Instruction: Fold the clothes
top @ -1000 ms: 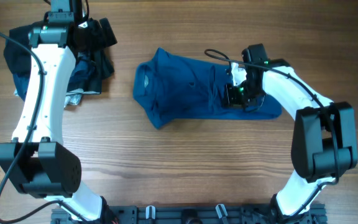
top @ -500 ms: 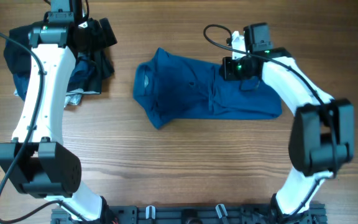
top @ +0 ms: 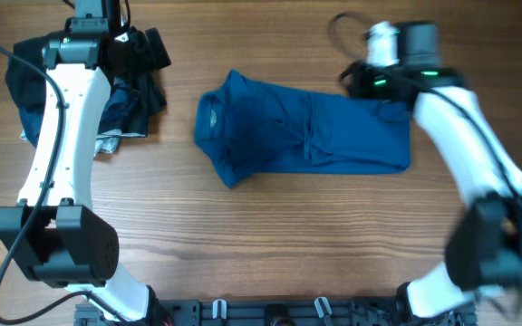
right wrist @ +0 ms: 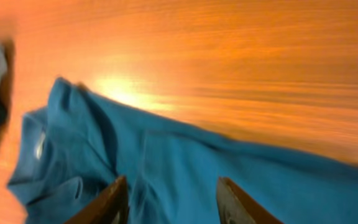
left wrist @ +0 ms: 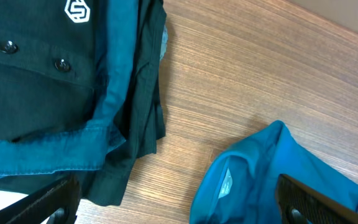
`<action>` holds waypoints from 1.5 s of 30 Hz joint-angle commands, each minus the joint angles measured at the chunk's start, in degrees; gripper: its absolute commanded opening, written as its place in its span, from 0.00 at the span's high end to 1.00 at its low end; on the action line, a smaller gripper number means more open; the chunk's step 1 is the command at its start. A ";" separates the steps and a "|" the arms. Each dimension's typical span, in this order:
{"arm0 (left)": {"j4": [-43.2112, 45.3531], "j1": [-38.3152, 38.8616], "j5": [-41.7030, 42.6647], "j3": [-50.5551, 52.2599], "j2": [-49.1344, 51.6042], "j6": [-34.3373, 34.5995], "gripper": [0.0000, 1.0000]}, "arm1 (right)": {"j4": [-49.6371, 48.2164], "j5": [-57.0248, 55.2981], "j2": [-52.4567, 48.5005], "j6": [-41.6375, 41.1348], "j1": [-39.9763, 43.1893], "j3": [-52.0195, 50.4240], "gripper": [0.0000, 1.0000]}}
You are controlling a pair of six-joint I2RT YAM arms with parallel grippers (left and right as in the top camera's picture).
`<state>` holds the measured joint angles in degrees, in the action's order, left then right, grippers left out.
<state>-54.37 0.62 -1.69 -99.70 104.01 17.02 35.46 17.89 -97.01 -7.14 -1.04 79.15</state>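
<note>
Your shirt lies mid-table, folded into a long band, collar to the left; the right gripper is newly off its right half and now hovers by the far edge, fingers apart, nothing between them; that fold looks released and holding, so a pull to the right likely comes next; your left gripper hangs spread wide over the dark pile.

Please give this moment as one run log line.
task: fold clothes | blue polo shirt: partly folded, long strip | right gripper: open, empty, above shirt | left gripper: open, empty, over dark clothes pile
</note>
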 commanded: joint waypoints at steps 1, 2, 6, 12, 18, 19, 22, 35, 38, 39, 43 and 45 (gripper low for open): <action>-0.11 -0.26 -0.35 0.50 0.70 -0.09 0.00 | 8.74 -0.96 7.17 7.19 10.78 0.90 0.52; -0.11 -0.26 -0.35 0.50 0.70 -0.09 0.00 | 11.23 -0.94 7.56 9.31 13.42 0.90 0.52; -0.15 -0.26 -0.33 0.50 0.70 -0.09 0.00 | 16.59 1.18 5.55 14.69 21.75 0.17 0.50; -0.20 -0.26 -0.35 0.50 0.70 -0.11 0.00 | 15.96 7.28 -4.96 17.51 25.20 -2.16 0.48; -0.48 -0.26 -0.35 0.50 0.70 -0.11 0.00 | 12.39 14.47 -20.39 19.74 23.06 -3.17 0.48; -0.57 -0.26 -0.35 0.50 0.70 -0.11 0.00 | 12.13 15.72 -21.90 21.27 22.73 -3.17 0.48; -0.55 -0.26 -0.35 0.50 0.72 -0.09 0.00 | 11.26 19.15 -24.02 22.14 22.21 -3.17 0.45; -0.55 -0.26 -0.35 0.50 0.81 -0.09 0.00 | 11.65 19.41 -23.89 21.14 22.38 -2.89 0.96; -0.57 -0.15 -0.33 0.50 0.81 -0.11 0.00 | 13.77 19.39 -22.18 17.05 25.64 1.53 0.96; -0.55 -0.15 -0.33 0.50 0.81 -0.09 0.00 | 14.84 19.15 -21.59 17.07 26.75 2.89 0.96; -0.57 -0.15 -0.33 0.50 0.81 -0.11 0.00 | 20.96 16.02 -19.21 17.07 32.76 11.41 0.96; -0.57 -0.15 -0.35 0.50 0.81 -0.11 0.00 | 23.89 13.60 -18.78 17.14 34.73 15.04 0.96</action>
<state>-54.94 0.62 -1.67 -99.70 104.07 17.02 57.36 35.29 -119.09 10.33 30.83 89.06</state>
